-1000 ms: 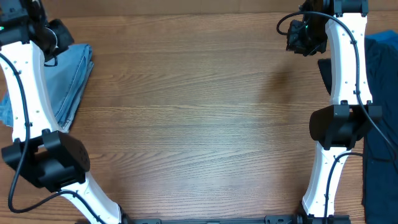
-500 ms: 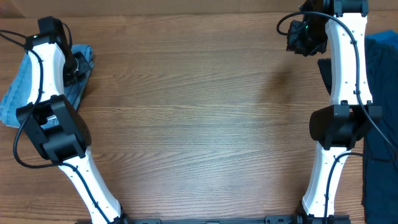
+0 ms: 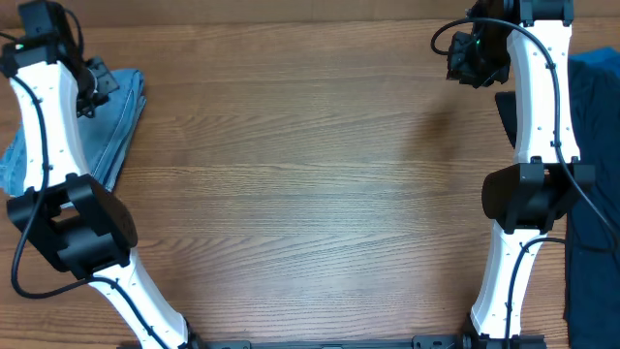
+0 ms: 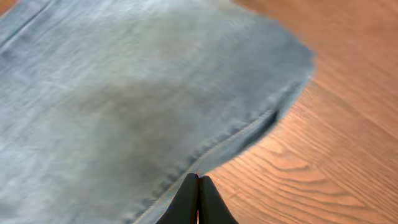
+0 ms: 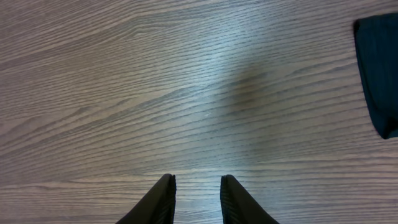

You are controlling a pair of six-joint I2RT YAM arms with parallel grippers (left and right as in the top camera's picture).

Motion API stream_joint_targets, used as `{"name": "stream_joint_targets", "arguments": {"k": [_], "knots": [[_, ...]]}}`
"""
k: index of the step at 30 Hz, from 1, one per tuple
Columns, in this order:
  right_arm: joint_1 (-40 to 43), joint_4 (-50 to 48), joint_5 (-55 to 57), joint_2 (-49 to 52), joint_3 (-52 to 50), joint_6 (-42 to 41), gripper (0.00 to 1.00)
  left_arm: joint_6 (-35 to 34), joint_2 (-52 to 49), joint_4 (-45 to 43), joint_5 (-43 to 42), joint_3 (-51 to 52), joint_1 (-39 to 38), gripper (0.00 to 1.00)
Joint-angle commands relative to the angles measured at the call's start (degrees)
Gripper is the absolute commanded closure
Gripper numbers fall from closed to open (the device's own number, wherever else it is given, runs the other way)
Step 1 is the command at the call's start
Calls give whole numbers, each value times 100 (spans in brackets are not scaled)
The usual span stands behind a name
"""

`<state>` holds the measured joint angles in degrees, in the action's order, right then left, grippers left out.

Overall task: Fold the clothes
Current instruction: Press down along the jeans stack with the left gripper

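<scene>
- Denim lies at the table's (image 3: 310, 194) far left edge: the light-blue jeans (image 3: 108, 121) sit there in a folded pile, and the left arm (image 3: 39, 126) hides part of it.
- The left gripper (image 3: 92, 78) hangs over that same far left part of the table, above the upper end of the pile.
- In the left wrist view the left gripper's (image 4: 198, 198) two dark fingers are pressed together into a single point, with no gap showing between them.
- That wrist view is blurred. It shows the jeans (image 4: 124, 93) as pale washed cloth with a stitched hem running on a slant, and bare table wood (image 4: 323, 155) beside the cloth's rounded corner.
- The closed fingertips line up with the hem. They do not touch the cloth but hover well above it.
- The right gripper (image 3: 473, 56) sits near the table's far right corner, well apart from the jeans, at the end of the right arm (image 3: 538, 97), which stretches up along the table's right side.
- In the right wrist view the right gripper's (image 5: 196, 199) fingers are spread. Bare table grain shows in the gap between them, and they grasp nothing.
- A dark navy garment (image 3: 591, 145) lies along the table's right edge, partly behind the right arm.
- A corner of it shows in the right wrist view (image 5: 378, 68), lying flat on the table wood and well apart from the spread fingers.
</scene>
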<state>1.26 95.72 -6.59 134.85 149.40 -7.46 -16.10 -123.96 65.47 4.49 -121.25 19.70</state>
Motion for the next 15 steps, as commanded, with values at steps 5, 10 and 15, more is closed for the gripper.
{"name": "stream_joint_targets", "arguments": {"k": [5, 10, 15], "knots": [[22, -2, 50, -142, 66, 17, 72, 20, -184, 52, 210, 48, 481, 96], [22, 4, 50, -142, 66, 15, 72, 26, -420, 76, 210, 66, 551, 96], [22, 70, 50, -142, 66, 17, 73, 26, -1058, 321, 212, 74, 551, 96]]}}
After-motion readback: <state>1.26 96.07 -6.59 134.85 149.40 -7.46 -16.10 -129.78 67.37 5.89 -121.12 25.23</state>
